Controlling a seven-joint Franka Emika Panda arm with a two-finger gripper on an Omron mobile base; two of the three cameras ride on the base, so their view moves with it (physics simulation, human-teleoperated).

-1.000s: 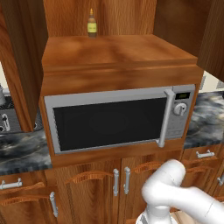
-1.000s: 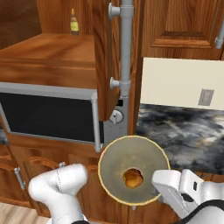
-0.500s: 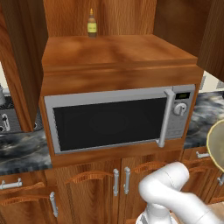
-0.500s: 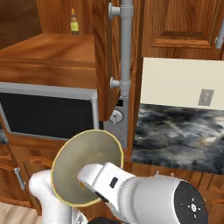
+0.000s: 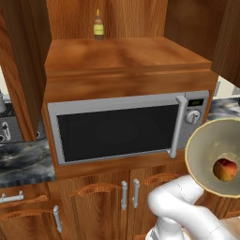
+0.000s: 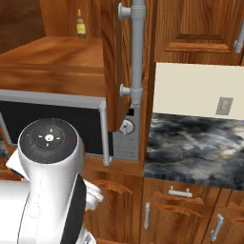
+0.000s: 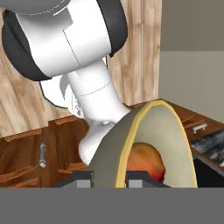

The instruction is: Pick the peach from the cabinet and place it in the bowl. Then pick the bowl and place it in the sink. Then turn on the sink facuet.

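Hand view: gripper is clamped on the rim of the bowl, one finger tip on the greyish outside wall, the other inside the pale yellow rim. The peach sits inside the bowl, low against the inner wall, just beyond the inner finger tip. Left base view: bowl is held up in the air at the right edge, tilted so its opening faces the camera, in front of the low cupboards; peach rests in its lower right part. Behind it, the microwave is closed, under the cabinet shelf board. Farthest back on that shelf, a slim brown bottle stands upright against the wood back panel. Right base view: dark marbled counter lies right of the microwave.
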